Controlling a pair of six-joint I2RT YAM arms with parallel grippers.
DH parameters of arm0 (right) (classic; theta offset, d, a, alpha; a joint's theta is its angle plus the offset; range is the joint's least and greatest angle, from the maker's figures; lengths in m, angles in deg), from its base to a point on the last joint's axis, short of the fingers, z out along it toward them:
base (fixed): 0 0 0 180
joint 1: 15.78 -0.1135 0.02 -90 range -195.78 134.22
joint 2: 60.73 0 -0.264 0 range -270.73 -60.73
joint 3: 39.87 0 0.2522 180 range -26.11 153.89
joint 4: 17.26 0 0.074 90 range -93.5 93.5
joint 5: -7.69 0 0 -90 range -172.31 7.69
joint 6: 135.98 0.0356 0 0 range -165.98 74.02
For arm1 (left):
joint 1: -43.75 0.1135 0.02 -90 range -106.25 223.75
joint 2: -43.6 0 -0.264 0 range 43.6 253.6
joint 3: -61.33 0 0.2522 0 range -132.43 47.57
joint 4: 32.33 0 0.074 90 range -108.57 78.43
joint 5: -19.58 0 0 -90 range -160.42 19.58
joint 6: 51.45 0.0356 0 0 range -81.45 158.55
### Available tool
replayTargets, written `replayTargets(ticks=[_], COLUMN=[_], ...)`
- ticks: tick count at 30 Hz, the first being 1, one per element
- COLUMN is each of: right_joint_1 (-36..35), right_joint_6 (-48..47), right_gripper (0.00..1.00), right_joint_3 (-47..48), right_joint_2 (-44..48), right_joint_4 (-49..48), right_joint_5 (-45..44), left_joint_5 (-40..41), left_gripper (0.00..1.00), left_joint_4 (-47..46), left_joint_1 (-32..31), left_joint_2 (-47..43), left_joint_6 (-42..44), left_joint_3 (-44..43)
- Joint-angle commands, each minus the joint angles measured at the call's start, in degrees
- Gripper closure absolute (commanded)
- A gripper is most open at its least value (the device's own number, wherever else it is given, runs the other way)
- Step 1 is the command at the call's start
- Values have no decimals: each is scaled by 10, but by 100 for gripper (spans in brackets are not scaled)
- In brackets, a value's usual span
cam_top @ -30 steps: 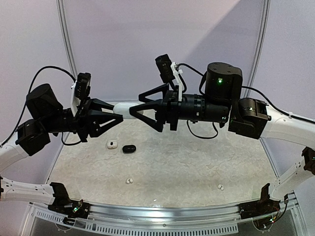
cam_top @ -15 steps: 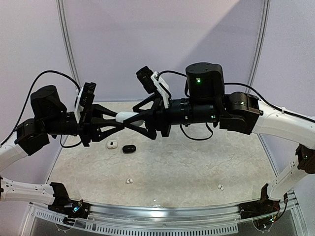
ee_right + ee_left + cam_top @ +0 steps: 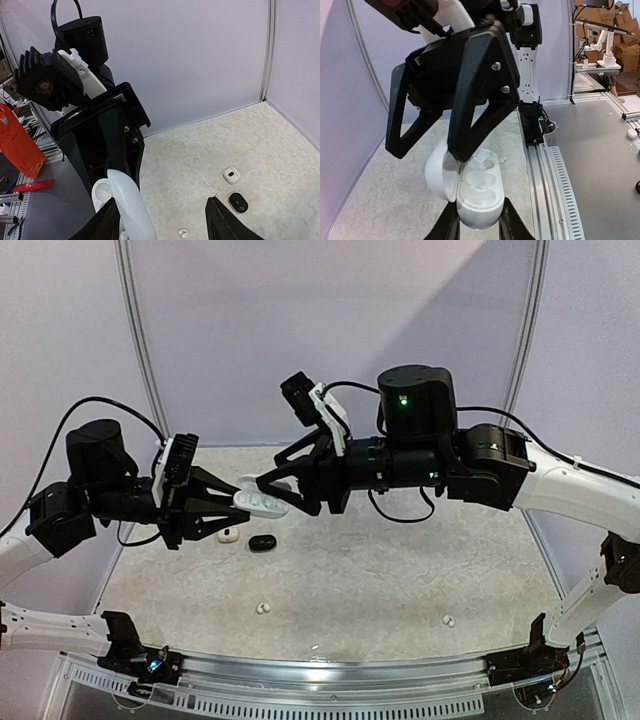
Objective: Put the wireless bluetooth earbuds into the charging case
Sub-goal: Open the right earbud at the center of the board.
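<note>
In mid-air above the table point(image 3: 400, 570), the left gripper point(image 3: 478, 226) stays clamped on the base of the white case point(image 3: 479, 192). A second ago the case was shut between both grippers. Now its lid point(image 3: 437, 170) is swung open to one side. The right gripper point(image 3: 162, 222) has its fingers point(image 3: 106, 225) apart, with one tip touching the case at the hinge. Its arm has slid left since then.

Below, on the table, a small white case point(image 3: 228, 534) sits partly behind the left gripper, with a black case point(image 3: 262, 542) just beside it.

Two white buds point(image 3: 263, 608) point(image 3: 447, 621), tiny and pebble-like, lie well apart near the front edge, far below the held case. Its open base shows rounded wells.
</note>
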Motion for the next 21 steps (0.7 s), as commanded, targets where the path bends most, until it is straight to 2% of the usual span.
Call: replayTargets(ticks=[1,6,9,13,18,21], right_joint_1=[11,15,22,22,23,29], right_joint_6=[3,14,30,41,50,62], right_gripper=[42,40,39,34,30,29], right_joint_3=[5,4,6,8,17,17], right_joint_2=[-13,-17,-18,-22,-27,-20], right_joint_4=[22,35,43,34,29,-4], right_joint_5=[-40,-41,-36,8,42,68], left_joint_5=[-30,-41,-22,-12,0,3], left_gripper=[100,100,100,100,100,100], left_joint_4=[-33,-78,-120,-176,-198,-198], left_joint_1=[-13,-12,-5,7,18,30], left_joint_2=[-17,-24,-28,-29,-30,-27], left_joint_6=[-13,-97,-175,-257,-286,-298], left_joint_3=[-8,19,59,105,126,134])
